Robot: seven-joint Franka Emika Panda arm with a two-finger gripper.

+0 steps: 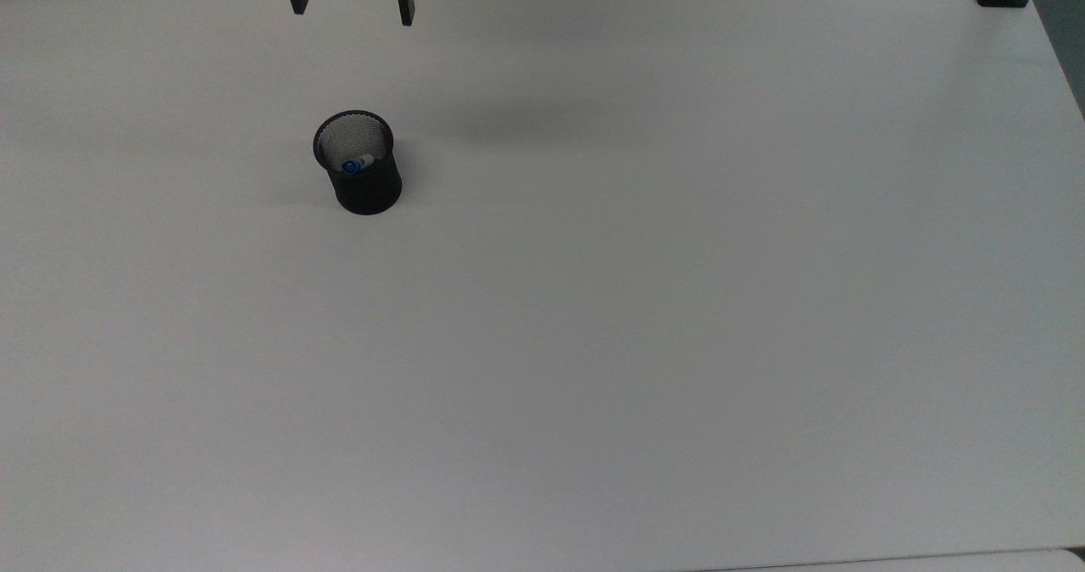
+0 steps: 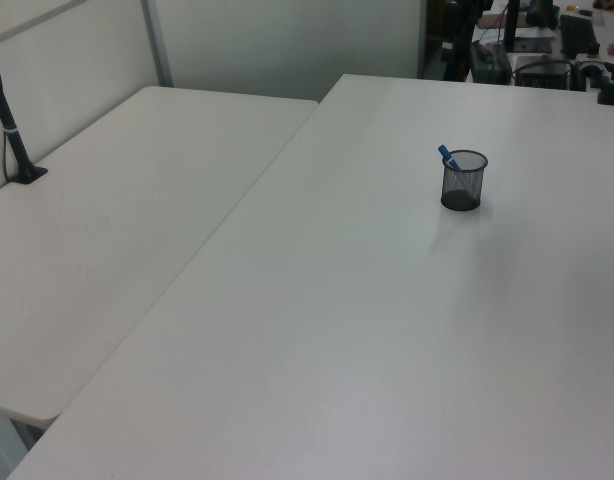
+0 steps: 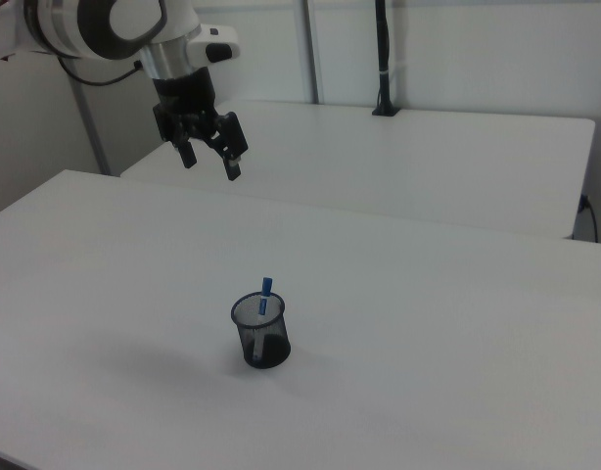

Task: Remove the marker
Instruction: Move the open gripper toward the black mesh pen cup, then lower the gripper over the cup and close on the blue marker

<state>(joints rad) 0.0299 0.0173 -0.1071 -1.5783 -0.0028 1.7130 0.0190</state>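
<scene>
I see white table (image 1: pixel 644 318), second table (image 2: pixel 117 200) beside it in left view. Arm (image 3: pixel 105 24) high in right view, well above table. Gripper (image 3: pixel 210 163) empty, fingers spread wide, pointing down, well apart from cup (image 1: pixel 359 165). Cup upright on table. Marker (image 3: pixel 265 295) stands in cup, leaning on rim, blue end poking above it.

no readable text or labels
</scene>
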